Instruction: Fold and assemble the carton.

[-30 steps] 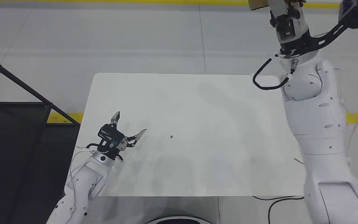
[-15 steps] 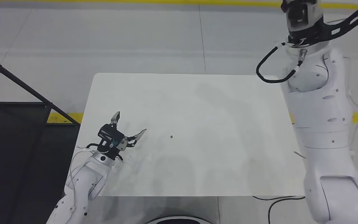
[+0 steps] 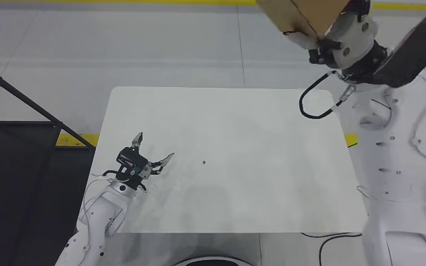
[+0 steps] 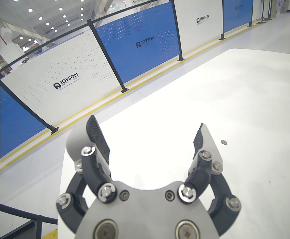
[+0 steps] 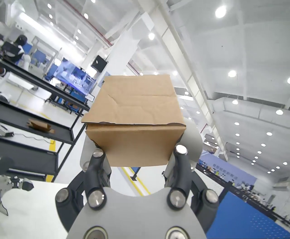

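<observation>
Cardboard carton (image 3: 303,14) in the right fingers (image 5: 193,140) has swung into view.

We log bright, even overhead light in all views. Right wrist view: rows of round ceiling lamps (image 5: 221,11) flare into white spots with soft halos, and the ceiling around them washes pale. The carton (image 5: 133,113) is evenly lit, its lower face a shade darker, with a thin shadow line under the flap edge. Left wrist view: the white surface (image 4: 238,101) is nearly blown out, and the fence posts (image 4: 106,52) bow toward the edges from wide-angle distortion. Top view: flat, diffuse light
</observation>
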